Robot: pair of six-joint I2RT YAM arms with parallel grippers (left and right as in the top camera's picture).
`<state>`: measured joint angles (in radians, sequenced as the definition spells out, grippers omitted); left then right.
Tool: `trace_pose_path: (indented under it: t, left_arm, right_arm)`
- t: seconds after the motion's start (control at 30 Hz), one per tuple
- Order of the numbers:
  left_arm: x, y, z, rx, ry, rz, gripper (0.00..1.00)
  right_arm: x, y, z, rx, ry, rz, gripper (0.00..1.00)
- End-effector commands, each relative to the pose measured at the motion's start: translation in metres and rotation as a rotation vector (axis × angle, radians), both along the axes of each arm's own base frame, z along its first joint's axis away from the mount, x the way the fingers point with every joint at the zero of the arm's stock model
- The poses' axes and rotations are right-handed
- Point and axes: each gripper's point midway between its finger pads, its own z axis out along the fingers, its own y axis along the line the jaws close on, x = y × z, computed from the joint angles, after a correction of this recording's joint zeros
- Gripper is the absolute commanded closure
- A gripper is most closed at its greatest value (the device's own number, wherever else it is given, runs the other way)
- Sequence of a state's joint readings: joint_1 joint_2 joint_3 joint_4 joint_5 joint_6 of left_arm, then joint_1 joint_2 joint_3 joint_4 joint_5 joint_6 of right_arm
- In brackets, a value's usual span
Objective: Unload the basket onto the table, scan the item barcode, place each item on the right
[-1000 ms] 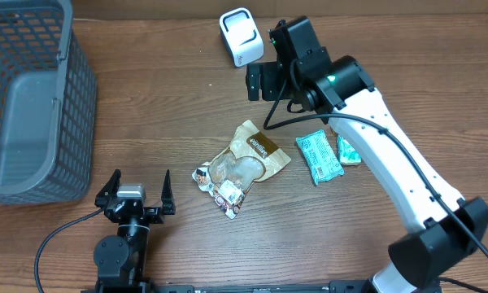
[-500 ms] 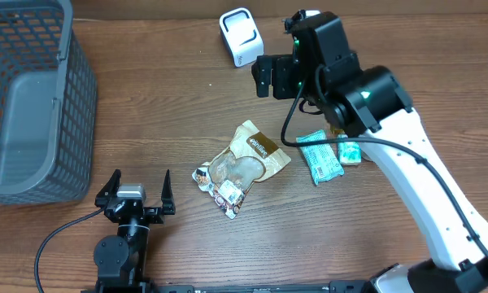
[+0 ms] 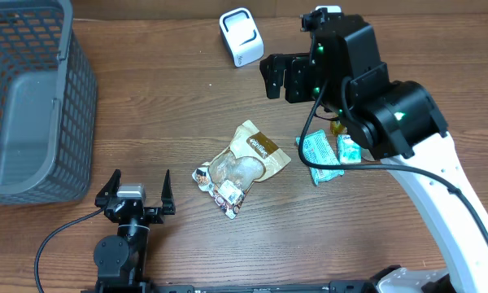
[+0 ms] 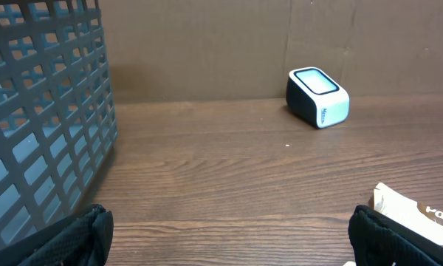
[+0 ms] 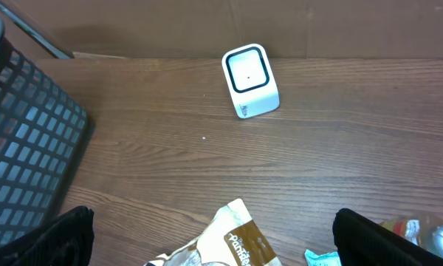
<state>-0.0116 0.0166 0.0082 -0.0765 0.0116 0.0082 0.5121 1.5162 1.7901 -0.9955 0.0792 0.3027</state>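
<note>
Left hand (image 3: 141, 184) and right hand (image 3: 271, 77) both released, empty.
Right hovers 4 o'clock from the scanner (image 3: 241, 36); left sits 8 o'clock from the snack bag (image 3: 246, 165).

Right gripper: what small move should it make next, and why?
Probably lower toward the snack bag. The right gripper hangs open and empty, the bag lies untouched, and nothing has been brought to the scanner yet.
</note>
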Motion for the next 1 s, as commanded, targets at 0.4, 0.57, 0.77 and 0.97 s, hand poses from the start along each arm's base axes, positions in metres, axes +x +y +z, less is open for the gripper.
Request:
trace_pose_path:
  t: [0.4,0.57,0.77,0.97]
  left_arm:
    - [0.000,-0.002,0.001,0.021,-0.009,-0.011,0.01]
    - [0.000,-0.002,0.001,0.021,-0.009,-0.011,0.01]
    - [0.000,-0.002,0.001,0.021,-0.009,-0.011,0.01]
    - [0.000,-0.002,0.001,0.021,-0.009,-0.011,0.00]
  right_arm:
    - [-0.049,-0.028,0.012,-0.026,0.042,-0.008,0.00]
    - [-0.067,-0.038,-0.007,-0.082,0.139,-0.007,0.00]
    - [-0.083,-0.048,-0.015,-0.115,0.197,-0.008,0.00]
    - [-0.096,-0.055,-0.013,-0.119,0.204,-0.008,0.00]
